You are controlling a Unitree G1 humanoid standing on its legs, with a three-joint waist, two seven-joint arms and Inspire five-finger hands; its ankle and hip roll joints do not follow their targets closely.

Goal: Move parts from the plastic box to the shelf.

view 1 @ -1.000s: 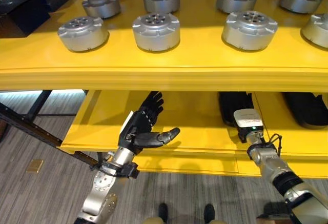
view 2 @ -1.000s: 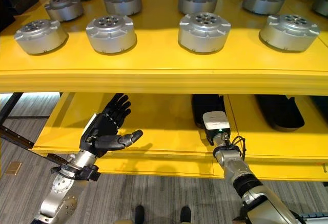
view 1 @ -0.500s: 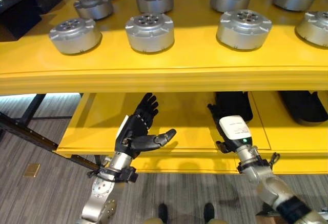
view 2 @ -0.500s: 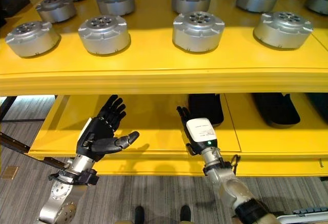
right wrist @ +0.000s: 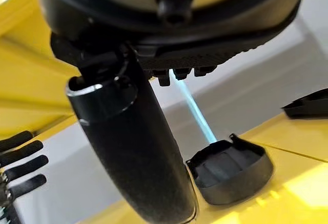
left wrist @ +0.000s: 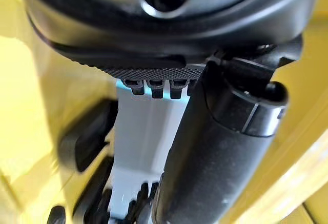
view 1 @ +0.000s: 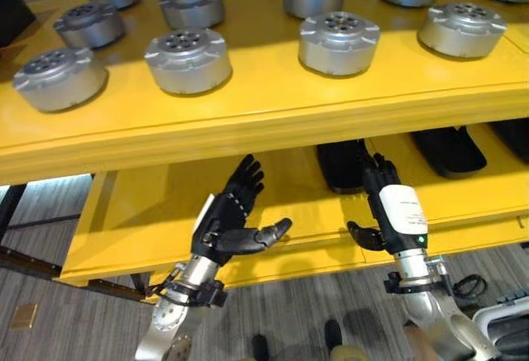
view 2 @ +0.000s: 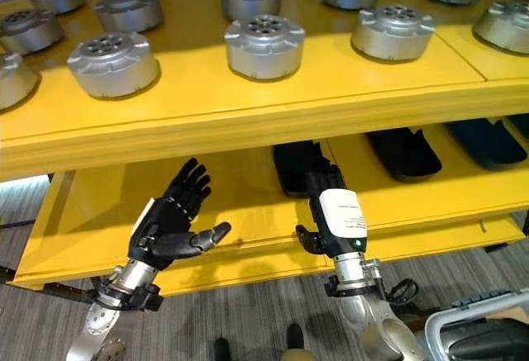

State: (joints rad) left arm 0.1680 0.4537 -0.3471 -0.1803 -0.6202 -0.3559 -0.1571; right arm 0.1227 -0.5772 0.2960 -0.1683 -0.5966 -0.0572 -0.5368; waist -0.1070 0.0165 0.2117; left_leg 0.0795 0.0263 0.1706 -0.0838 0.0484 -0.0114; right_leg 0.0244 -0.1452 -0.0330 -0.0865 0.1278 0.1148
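Rows of round silver parts (view 1: 339, 43) sit on the top board of the yellow shelf (view 1: 248, 117), none in either hand. Both hands hover empty near the lower board: the left hand (view 1: 227, 220) and the right hand (view 1: 388, 212), fingers straight and spread apart. Black trays (view 1: 450, 150) lie on the lower board, right of centre.

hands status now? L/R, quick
Left hand: open, fingers spread, holding nothing, in front of the lower shelf.
Right hand: open, fingers straight, holding nothing.
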